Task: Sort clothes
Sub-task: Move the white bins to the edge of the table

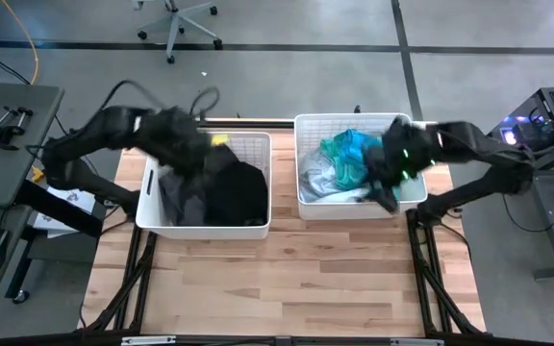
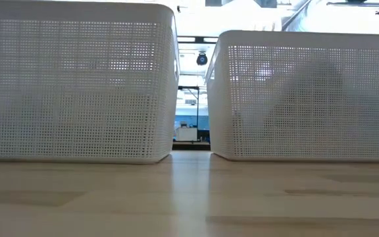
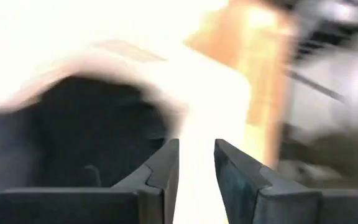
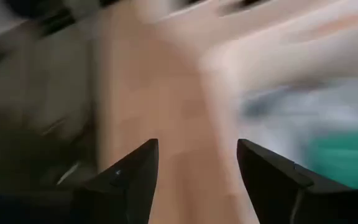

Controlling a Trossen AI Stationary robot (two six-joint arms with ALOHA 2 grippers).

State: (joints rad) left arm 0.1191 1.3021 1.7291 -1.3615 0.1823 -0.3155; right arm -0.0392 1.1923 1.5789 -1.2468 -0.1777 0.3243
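Note:
Two white mesh bins stand side by side at the table's far side. The left bin (image 1: pixel 258 154) holds a dark grey garment (image 1: pixel 183 197) and a shiny black one (image 1: pixel 239 192). The right bin (image 1: pixel 306 130) holds teal (image 1: pixel 335 146), bright blue (image 1: pixel 359 159) and white or pale blue (image 1: pixel 320 178) garments, heaped together. My left gripper (image 1: pixel 195 154) hovers over the left bin's far part, its fingers (image 3: pixel 196 171) a narrow gap apart with nothing between them. My right gripper (image 1: pixel 385 192) hovers over the right bin's right side, half open and empty (image 4: pixel 197 168).
The low view shows the two bins' mesh walls (image 2: pixel 77 85) (image 2: pixel 308 92) and bare wooden table (image 2: pixel 189 197) in front. A small yellow thing (image 1: pixel 221 140) lies at the left bin's far side. A desk (image 1: pixel 8 125) stands left of the table, equipment (image 1: pixel 546 125) to the right.

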